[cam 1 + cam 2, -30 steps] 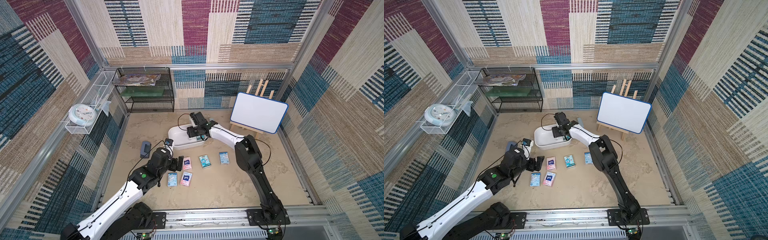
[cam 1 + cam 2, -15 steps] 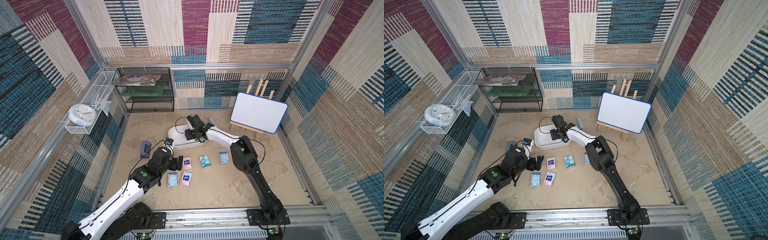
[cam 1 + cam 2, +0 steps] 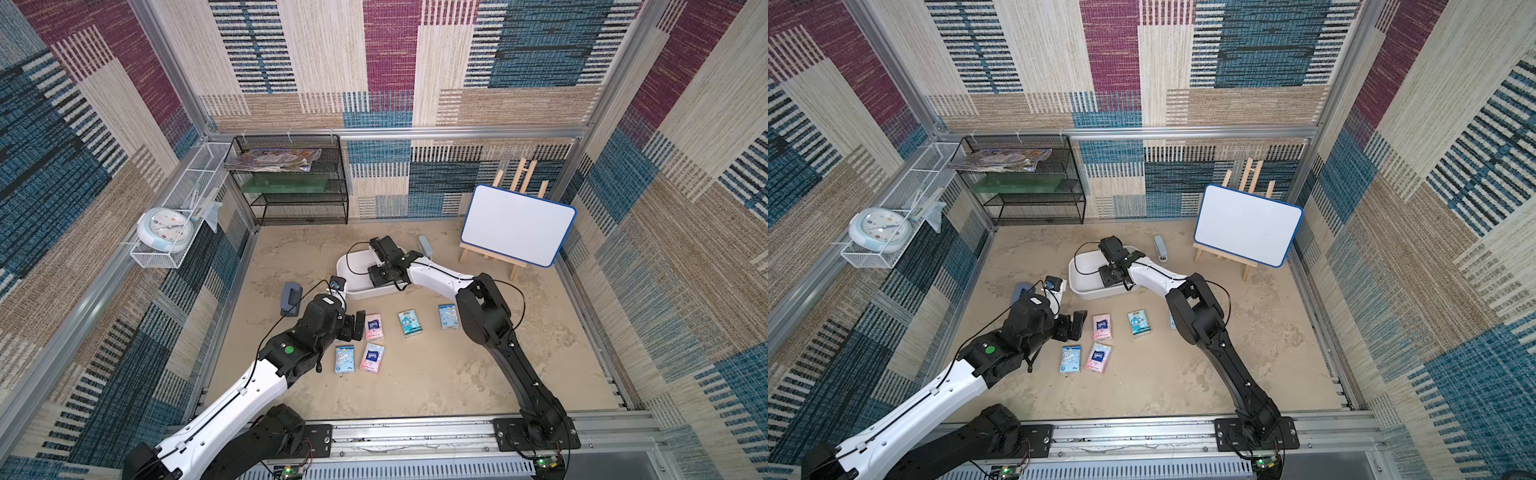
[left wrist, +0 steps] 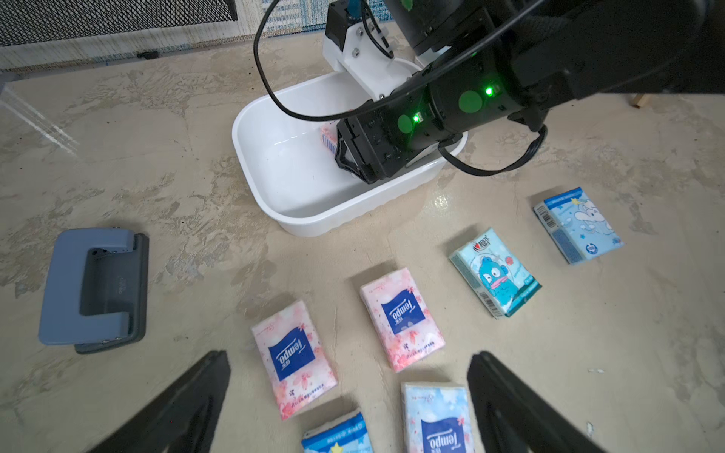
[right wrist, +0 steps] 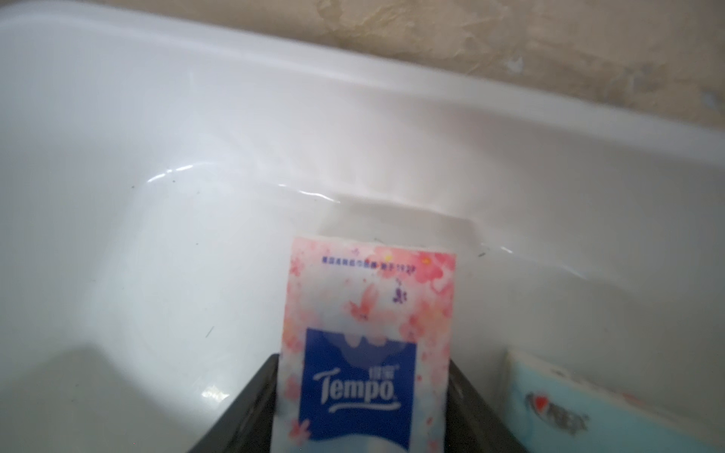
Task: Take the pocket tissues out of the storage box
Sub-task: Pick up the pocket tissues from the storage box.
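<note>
**Present state.** The right tool (image 5: 363,364) is down inside the storage box (image 4: 333,219). Its two fingers (image 5: 251,415) sit against the long edges of a pink packet (image 5: 368,298), and we read this as a clamp on that packet. A light-blue packet (image 5: 580,412) lies just beside it, also in the box. The left tool (image 4: 345,404) hangs empty, jaws wide apart, over the six pocket tissues (image 4: 400,317) already laid out on the table (image 4: 157,157) near the box.

**Handling.** We judge each packet to be light and soft, with a slick film. It should yield when squeezed, and it may slip or buckle if pinched at a corner. We recommend gripping across the long edges near mid-length with moderate force, then lifting straight over the low wall.

**Change from one second earlier.** In both top views the wrist of the right arm (image 3: 432,276) has shifted slightly inward along the box and sunk lower. The left arm (image 3: 257,374) and the packets on the table are where they were.
</note>
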Controlling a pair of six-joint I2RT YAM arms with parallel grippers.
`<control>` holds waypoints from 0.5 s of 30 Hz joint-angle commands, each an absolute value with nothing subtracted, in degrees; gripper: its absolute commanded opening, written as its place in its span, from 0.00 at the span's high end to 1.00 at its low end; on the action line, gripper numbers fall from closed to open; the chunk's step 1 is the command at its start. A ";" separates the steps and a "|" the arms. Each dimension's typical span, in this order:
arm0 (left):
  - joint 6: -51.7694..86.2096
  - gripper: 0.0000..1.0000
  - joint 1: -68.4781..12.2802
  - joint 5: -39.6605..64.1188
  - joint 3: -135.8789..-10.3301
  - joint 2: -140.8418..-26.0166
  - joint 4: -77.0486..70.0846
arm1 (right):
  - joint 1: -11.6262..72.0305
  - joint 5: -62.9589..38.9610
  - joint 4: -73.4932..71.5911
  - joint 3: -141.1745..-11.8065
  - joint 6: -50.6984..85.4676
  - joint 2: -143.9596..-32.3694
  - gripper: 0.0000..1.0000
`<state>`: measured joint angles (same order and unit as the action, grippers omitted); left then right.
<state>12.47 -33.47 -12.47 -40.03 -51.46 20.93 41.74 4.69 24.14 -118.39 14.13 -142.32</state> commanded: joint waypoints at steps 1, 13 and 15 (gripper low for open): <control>12.71 0.00 -33.40 -13.55 -40.02 -51.02 21.36 | 41.75 4.85 26.90 -118.22 14.59 -142.03 0.47; 13.25 0.00 -33.40 -14.53 -39.88 -49.26 21.61 | 41.75 5.89 26.15 -115.59 15.34 -134.50 0.51; 13.34 0.00 -33.40 -14.59 -39.87 -49.22 21.46 | 41.81 5.89 25.86 -114.61 15.73 -133.17 0.51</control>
<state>13.15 -33.47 -13.76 -39.75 -49.43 21.45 41.74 5.32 25.56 -115.31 15.05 -134.58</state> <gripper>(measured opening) 0.998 0.491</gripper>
